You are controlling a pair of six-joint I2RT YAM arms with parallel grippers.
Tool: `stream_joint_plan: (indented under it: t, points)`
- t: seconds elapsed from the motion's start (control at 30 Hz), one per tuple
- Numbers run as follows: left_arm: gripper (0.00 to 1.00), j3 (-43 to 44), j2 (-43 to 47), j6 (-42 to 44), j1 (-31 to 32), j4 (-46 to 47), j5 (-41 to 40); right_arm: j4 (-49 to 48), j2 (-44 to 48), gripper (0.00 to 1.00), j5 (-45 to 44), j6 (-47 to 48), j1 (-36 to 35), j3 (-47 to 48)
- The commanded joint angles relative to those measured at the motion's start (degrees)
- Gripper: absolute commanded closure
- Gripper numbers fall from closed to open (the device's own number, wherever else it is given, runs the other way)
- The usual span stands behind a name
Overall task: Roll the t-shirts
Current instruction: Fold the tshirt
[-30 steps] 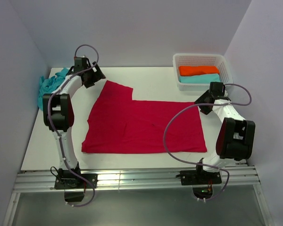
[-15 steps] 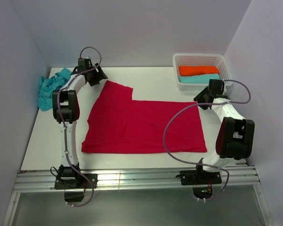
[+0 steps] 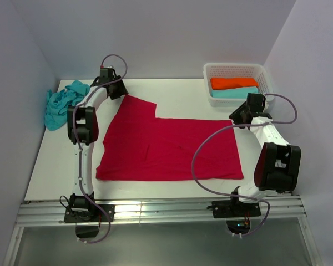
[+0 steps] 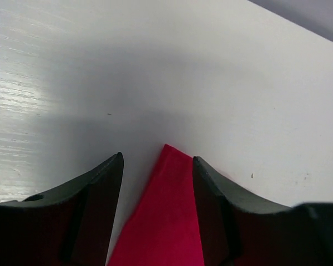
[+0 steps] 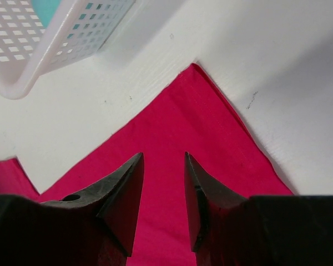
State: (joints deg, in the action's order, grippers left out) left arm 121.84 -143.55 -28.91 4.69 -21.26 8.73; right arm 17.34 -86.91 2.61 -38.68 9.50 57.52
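Both left gripper (image 4: pixel 157 159) and right gripper (image 5: pixel 164 155) are open over the red t-shirt's (image 3: pixel 166 147) flat far corners; I might grab nothing.

Overhead — wrist close-ups, red t-shirt (image 3: pixel 172 147) shared

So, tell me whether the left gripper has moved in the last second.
Yes. The left gripper has shifted right, away from the turquoise t-shirt and toward the far-left corner of the red t-shirt.
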Motion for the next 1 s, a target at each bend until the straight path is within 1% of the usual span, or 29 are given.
stream_joint_plan:
  t: [0.0,0.1,0.2,0.23,0.3,0.43,0.5,0.57,0.63,0.7,0.73,0.8,0.83,0.9,0.97]
  points:
    - [0.42,2.08,-1.30,2.98,1.90,-2.74,-5.39,0.06,3.50,0.58,-1.03,0.27,-0.36,-0.91]
    - [0.46,3.31,-2.61,2.71,2.08,-4.32,-5.57,0.85,3.77,0.59,-0.94,0.44,-0.36,-0.83]
    - [0.47,4.45,-3.14,2.63,2.69,-5.02,-7.15,0.94,3.59,0.59,-0.94,0.53,-0.36,-0.39]
    - [0.52,5.07,-3.84,2.63,2.78,-5.37,-8.11,1.29,3.51,0.60,-0.94,0.62,-0.36,0.05]
    - [0.56,7.08,-4.55,2.37,3.04,-6.86,-8.38,1.55,3.42,0.60,-0.94,0.53,-0.36,0.49]
    - [0.76,8.76,-5.87,1.40,3.22,-7.92,-11.54,1.73,3.51,0.62,-0.59,0.62,-0.36,1.02]
    - [0.81,9.72,-6.31,1.22,3.40,-8.27,-11.72,1.99,3.33,0.62,-0.68,0.79,-0.36,1.46]
    - [0.83,10.52,-7.01,1.22,3.57,-8.71,-11.28,2.26,2.98,0.62,-0.77,1.14,-0.36,1.81]
    - [0.90,10.43,-7.01,1.48,3.75,-8.80,-10.76,2.43,2.19,0.62,-0.94,1.32,-0.36,2.34]
    - [0.90,9.04,-6.49,1.57,3.84,-8.19,-9.62,2.61,1.40,0.62,-1.47,1.41,-0.36,2.69]
    - [0.83,8.51,-5.79,1.48,3.84,-7.58,-9.61,2.26,1.14,0.62,-1.38,1.41,-0.36,2.78]
    - [0.66,7.19,-5.26,1.31,3.84,-7.22,-9.18,1.99,0.43,0.62,-1.12,1.23,-0.36,2.95]
    - [0.56,7.01,-4.91,1.40,3.84,-7.22,-9.17,1.64,0.17,0.62,-1.12,1.06,-0.36,2.95]
    - [0.51,6.74,-4.73,1.66,3.84,-7.22,-9.17,1.38,-0.18,0.62,-0.94,0.88,-0.36,3.04]
    - [0.51,6.57,-4.55,1.48,3.84,-7.22,-9.17,1.29,-0.36,0.62,-0.68,0.79,-0.36,3.13]
